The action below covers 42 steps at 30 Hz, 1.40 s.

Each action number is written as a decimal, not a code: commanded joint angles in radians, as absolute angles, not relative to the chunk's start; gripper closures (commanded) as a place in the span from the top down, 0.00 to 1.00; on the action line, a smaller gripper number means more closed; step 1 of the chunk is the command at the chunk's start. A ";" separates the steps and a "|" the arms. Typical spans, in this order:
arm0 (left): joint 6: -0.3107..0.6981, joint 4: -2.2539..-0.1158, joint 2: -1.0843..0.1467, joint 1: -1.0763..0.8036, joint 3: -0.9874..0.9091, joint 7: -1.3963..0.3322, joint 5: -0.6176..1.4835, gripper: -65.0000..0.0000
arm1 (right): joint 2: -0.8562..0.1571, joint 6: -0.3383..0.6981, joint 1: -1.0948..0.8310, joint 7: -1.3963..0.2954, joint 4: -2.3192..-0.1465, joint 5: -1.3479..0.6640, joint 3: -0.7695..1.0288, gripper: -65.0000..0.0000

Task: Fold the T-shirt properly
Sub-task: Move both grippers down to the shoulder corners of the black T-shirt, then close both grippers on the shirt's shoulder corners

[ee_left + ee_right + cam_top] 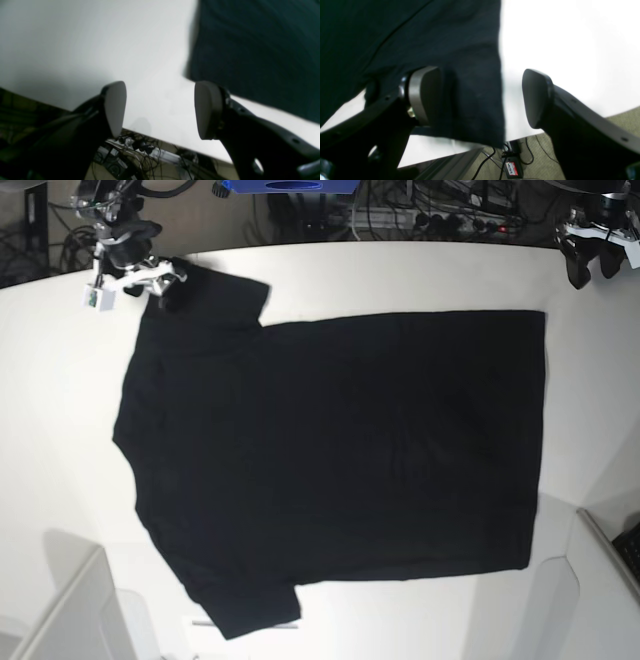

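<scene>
The black T-shirt [330,450] lies spread flat on the white table [400,275], plain side up, its sleeves toward the left of the base view. My right gripper [150,280] hovers at the far left sleeve. In the right wrist view this gripper [481,96] stands open, one finger [425,95] over the T-shirt's [432,37] dark cloth, the other [537,97] over bare table. My left gripper [590,265] sits at the far right corner, apart from the hem. Its wrist view shows it [161,110] open with nothing between the fingers, the T-shirt [257,50] off to the right.
The table edge [175,146] runs close under the left gripper, with cables [140,147] on the floor below. A labelled power block [512,168] lies under the right gripper's side. Grey panels stand at the near left [70,610] and near right [605,555].
</scene>
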<state>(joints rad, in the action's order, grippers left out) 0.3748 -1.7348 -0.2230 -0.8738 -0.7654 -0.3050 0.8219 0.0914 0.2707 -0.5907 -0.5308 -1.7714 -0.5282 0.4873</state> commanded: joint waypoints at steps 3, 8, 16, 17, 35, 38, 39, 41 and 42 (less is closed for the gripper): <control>0.386 -1.748 -0.214 -0.834 -0.819 -0.374 0.832 0.62 | 0.094 0.269 -0.610 -0.590 -1.765 -0.527 0.470 0.73; 0.386 -1.750 -0.208 -0.771 -0.831 -0.452 0.832 0.62 | 0.094 0.269 -0.608 -0.590 -1.739 -0.526 0.470 0.59; 0.386 -1.748 -0.205 -0.710 -0.816 -0.453 0.832 0.62 | 0.074 0.271 -0.593 -0.591 -1.672 -0.527 0.467 0.09; 0.386 -1.748 -0.206 -0.705 -0.800 -0.453 0.832 0.62 | 0.073 0.271 -0.590 -0.595 -1.664 -0.527 0.467 0.01; 0.378 -1.526 -0.209 -0.519 -0.671 -0.503 0.832 0.62 | 0.073 0.271 -0.590 -0.595 -1.653 -0.527 0.469 0.00; 0.378 -1.498 -0.206 -0.475 -0.667 -0.578 0.832 0.62 | 0.073 0.271 -0.590 -0.595 -1.656 -0.527 0.469 0.00; 0.378 -1.491 -0.205 -0.463 -0.665 -0.595 0.832 0.62 | 0.073 0.271 -0.590 -0.595 -1.658 -0.527 0.469 0.00; 0.378 -1.480 -0.199 -0.449 -0.665 -0.610 0.832 0.62 | 0.073 0.271 -0.590 -0.595 -1.659 -0.527 0.473 0.00; 0.378 -1.477 -0.188 -0.446 -0.665 -0.610 0.832 0.62 | 0.073 0.271 -0.590 -0.595 -1.659 -0.527 0.475 0.00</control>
<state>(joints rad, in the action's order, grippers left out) 0.3794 -1.4761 -0.1883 -0.4343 -0.6643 -0.5781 0.8398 0.0689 0.2966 -0.5720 -0.4984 -1.6737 -0.5884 0.4740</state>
